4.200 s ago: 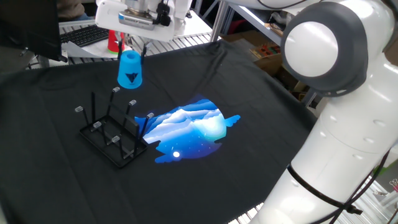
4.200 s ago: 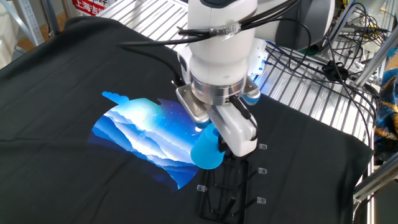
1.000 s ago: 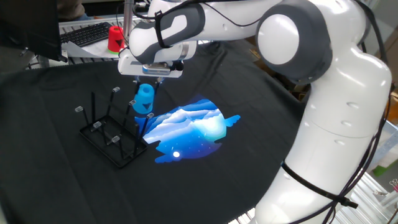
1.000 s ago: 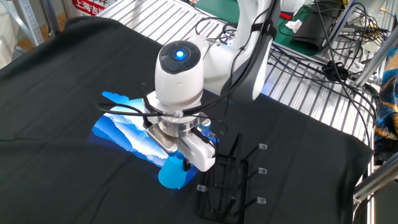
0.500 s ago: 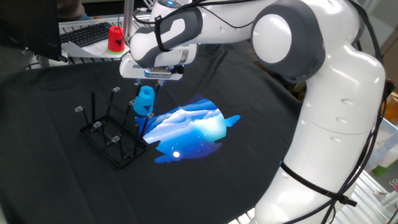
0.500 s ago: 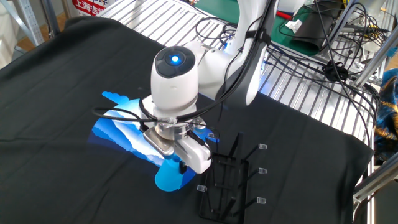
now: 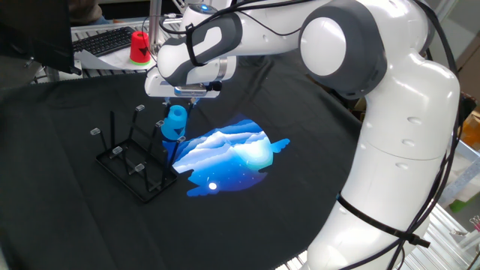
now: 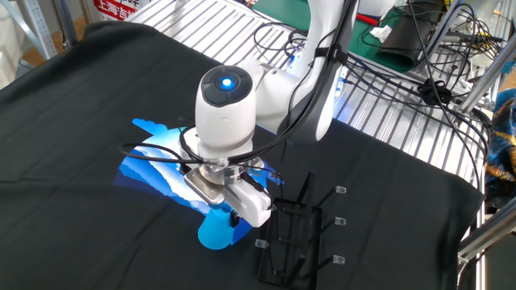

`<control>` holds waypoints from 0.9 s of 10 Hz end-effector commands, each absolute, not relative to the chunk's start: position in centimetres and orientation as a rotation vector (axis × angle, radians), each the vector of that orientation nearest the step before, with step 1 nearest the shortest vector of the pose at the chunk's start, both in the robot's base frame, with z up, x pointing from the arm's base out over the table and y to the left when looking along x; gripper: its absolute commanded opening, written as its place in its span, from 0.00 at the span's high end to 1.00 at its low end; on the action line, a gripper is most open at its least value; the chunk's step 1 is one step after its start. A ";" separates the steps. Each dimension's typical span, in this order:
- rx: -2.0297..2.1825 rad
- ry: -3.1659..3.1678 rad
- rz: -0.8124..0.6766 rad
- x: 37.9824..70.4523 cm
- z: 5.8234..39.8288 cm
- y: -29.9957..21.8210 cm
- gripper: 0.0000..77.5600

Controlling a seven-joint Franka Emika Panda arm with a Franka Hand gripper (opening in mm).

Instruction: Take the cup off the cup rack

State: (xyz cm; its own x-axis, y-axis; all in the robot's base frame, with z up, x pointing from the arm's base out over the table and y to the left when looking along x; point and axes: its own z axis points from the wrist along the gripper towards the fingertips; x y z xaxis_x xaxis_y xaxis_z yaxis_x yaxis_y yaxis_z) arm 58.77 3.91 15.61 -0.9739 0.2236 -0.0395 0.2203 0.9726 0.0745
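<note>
The blue cup [image 7: 175,122] is off the pegs and tilted, held at the right edge of the cup rack [image 7: 133,163]. My gripper [image 7: 182,104] reaches down from above and is shut on the cup's upper end. In the other fixed view the cup [image 8: 214,232] is at the rack's [image 8: 295,242] edge, with my gripper [image 8: 237,215] on its right side. I cannot tell whether the cup touches the cloth. The rack's grey-capped pegs are bare.
A blue and white print [image 7: 233,153] lies on the black cloth right of the rack. A red cup [image 7: 139,45] and a keyboard [image 7: 105,40] stand behind the table. Wire shelving and cables [image 8: 419,72] lie at the far side.
The gripper has carried the cup down to the rack's edge. In the last second it only sank and shifted slightly.
</note>
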 end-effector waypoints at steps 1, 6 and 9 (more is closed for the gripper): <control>0.340 3.075 0.108 58.9 15.7 3.9 0.00; 0.340 3.075 0.108 58.9 15.7 3.9 0.00; 0.395 3.097 0.121 58.3 21.5 3.2 0.00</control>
State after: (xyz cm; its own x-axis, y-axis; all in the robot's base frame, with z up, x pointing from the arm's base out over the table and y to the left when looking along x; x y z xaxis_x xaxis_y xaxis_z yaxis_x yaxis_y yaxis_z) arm 58.78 3.90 15.59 -0.9760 0.2153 -0.0339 0.2124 0.9744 0.0737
